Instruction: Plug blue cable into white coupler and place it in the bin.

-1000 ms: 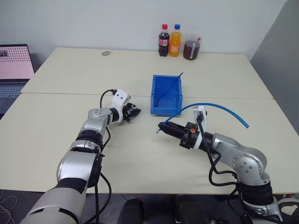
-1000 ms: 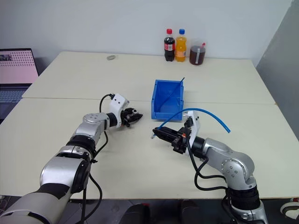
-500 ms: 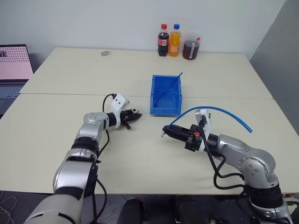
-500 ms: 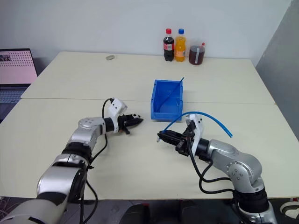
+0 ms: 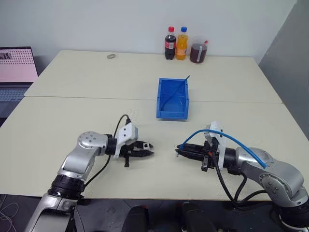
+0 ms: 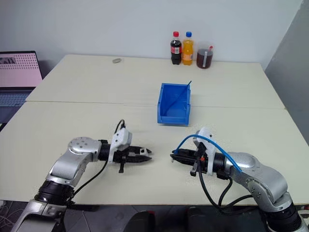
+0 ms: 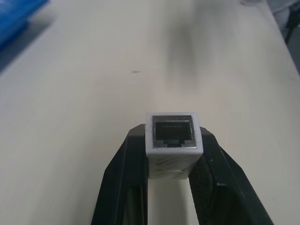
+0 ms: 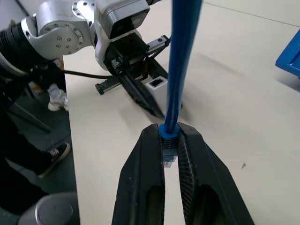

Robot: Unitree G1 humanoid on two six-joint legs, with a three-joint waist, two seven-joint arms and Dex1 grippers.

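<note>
Though drawn nearer than before, fingers (image 7: 206, 164) gripping white coupler (image 7: 173, 139), blue cable (image 8: 180, 65).

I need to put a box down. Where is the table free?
Free: the wide left half of the table, between laptop and bin. Crowded: the near edge, where left pincer and right pincer face each other; bottles at the back.

Bare table (image 5: 72, 111) lies between my left gripper (image 5: 148, 149) and right gripper (image 5: 179, 149); nothing stands in that gap. The bin (image 5: 172, 114) sits farther back, well apart from both, its approach open. Bottles (image 5: 175, 43) and a jar (image 5: 197, 52) line the far edge; a laptop (image 5: 17, 65) stands beyond the table's far left corner.
</note>
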